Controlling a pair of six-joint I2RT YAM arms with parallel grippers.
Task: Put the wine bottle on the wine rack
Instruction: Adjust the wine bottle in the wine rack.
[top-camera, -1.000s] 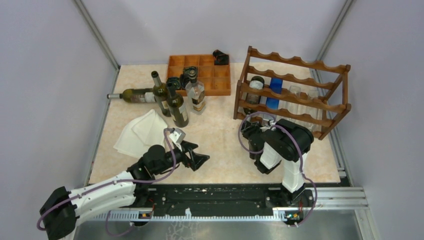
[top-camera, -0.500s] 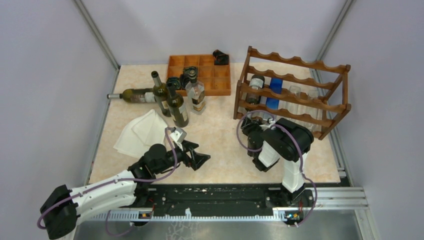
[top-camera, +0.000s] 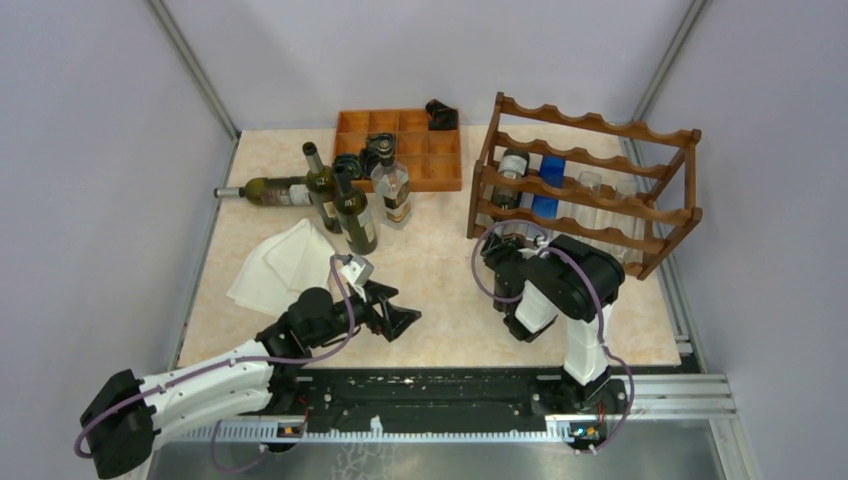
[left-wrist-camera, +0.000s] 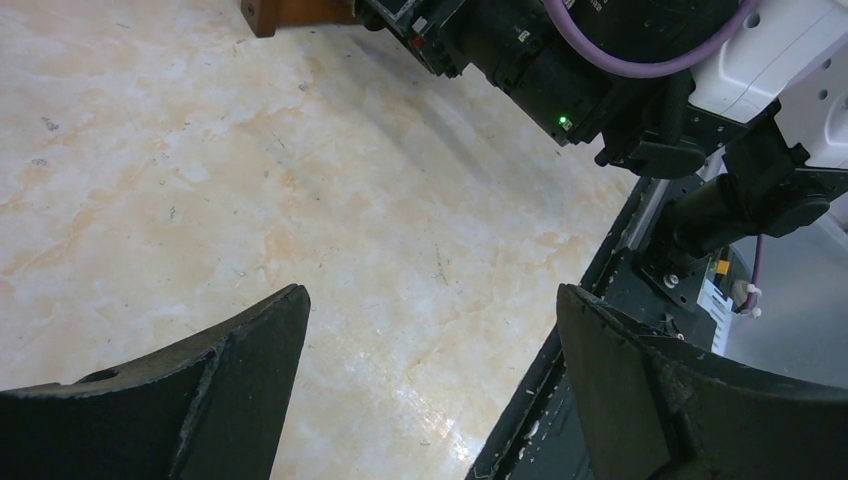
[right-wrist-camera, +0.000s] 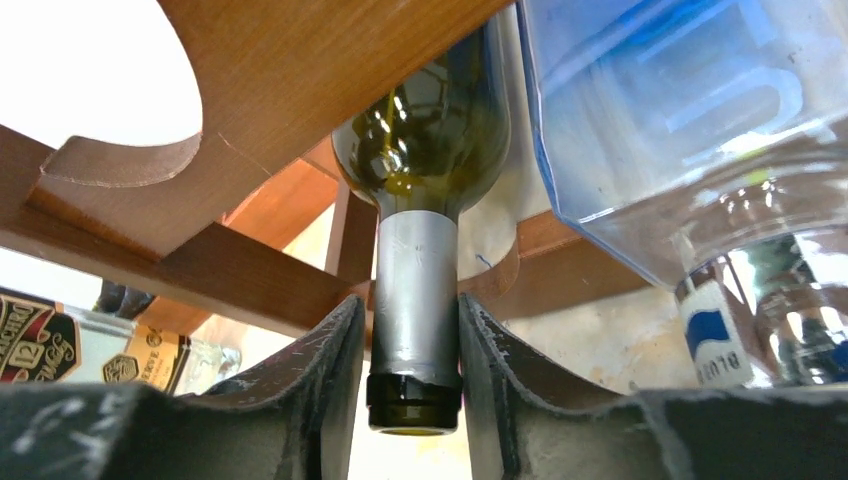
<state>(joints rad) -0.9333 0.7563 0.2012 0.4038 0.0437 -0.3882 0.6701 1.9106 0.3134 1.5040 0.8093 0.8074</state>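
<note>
Two claws, two states: your right gripper (right-wrist-camera: 412, 340) pinches the grey-foiled neck of the wine bottle (right-wrist-camera: 420, 130), a finger pressed on either side. The wine bottle lies in the rack (top-camera: 600, 125) at its left end, just beside a blue bottle (right-wrist-camera: 680, 120), neck pointing toward the near edge of the table (top-camera: 440, 290). The rack stands by the far right corner. Your left gripper (left-wrist-camera: 430, 310) hangs over bare table by the near edge, left of centre, jaws spread wide, nothing between them
</note>
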